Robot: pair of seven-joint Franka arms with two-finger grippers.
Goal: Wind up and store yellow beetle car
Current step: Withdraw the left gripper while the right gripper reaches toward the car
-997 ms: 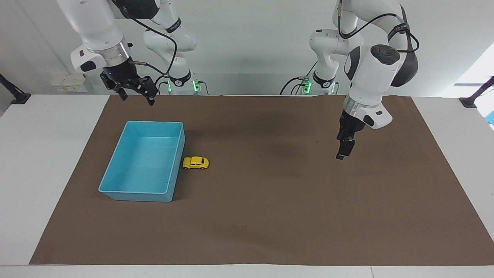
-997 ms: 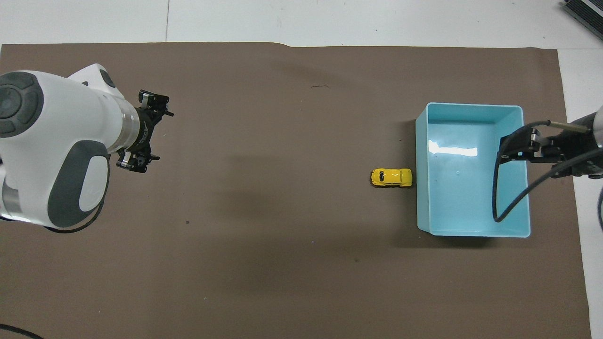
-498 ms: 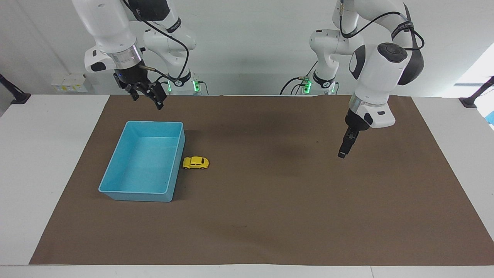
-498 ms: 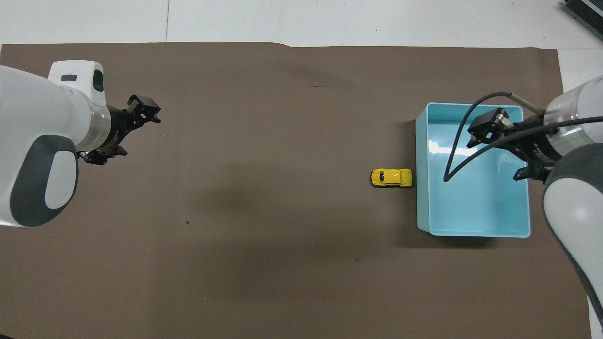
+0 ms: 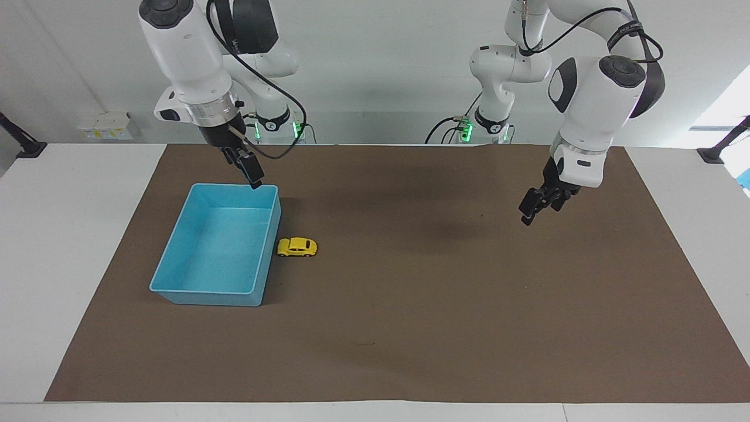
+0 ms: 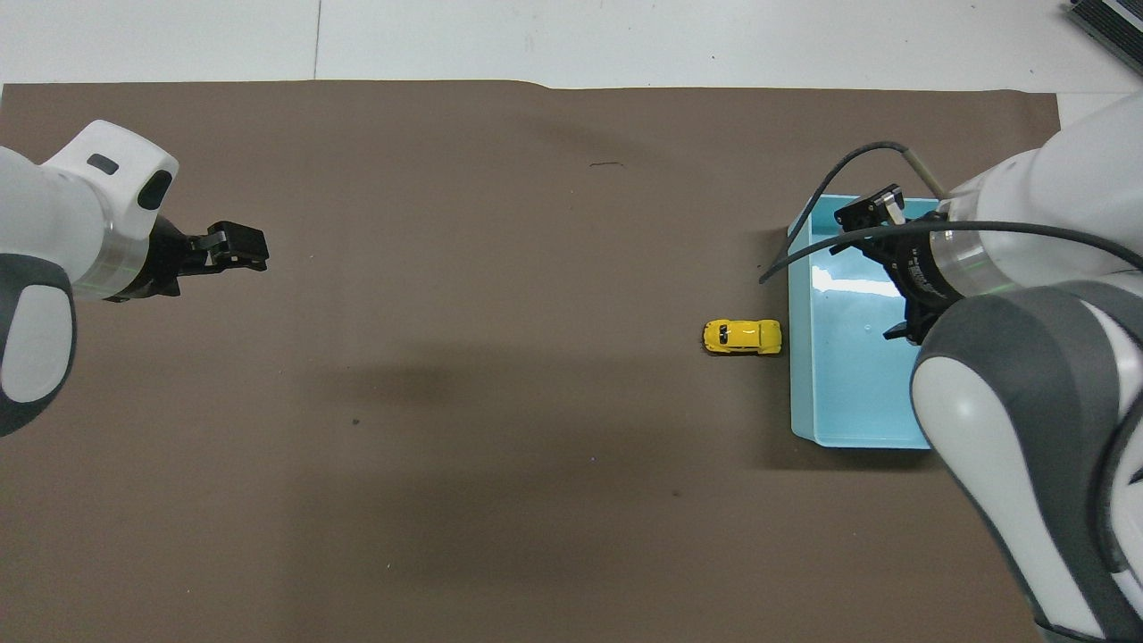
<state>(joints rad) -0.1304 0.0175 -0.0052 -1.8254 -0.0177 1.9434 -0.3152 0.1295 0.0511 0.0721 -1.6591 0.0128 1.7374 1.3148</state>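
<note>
Yellow and small, the car [image 5: 297,247] sits on the brown mat [image 5: 410,328] at the left centre of the facing view, touching or just beside the long wall of the blue bin [image 5: 176,258] on the side toward the left arm's end of the table; in the overhead view we see the car [image 6: 742,337] right of centre, again beside the bin [image 6: 804,393]. It stands on its wheels and nothing grips it. We find the right gripper [image 5: 254,176] in the upper left of the facing view, raised over the bin's edge nearest the robots, and in the overhead view the right gripper [image 6: 871,210] shows at the upper right, over the bin's corner. Its fingers are wide open. The left gripper [image 5: 530,211] hangs in the air at the right of the facing view over bare mat, well apart from the car; its fingers are likewise wide open.
</note>
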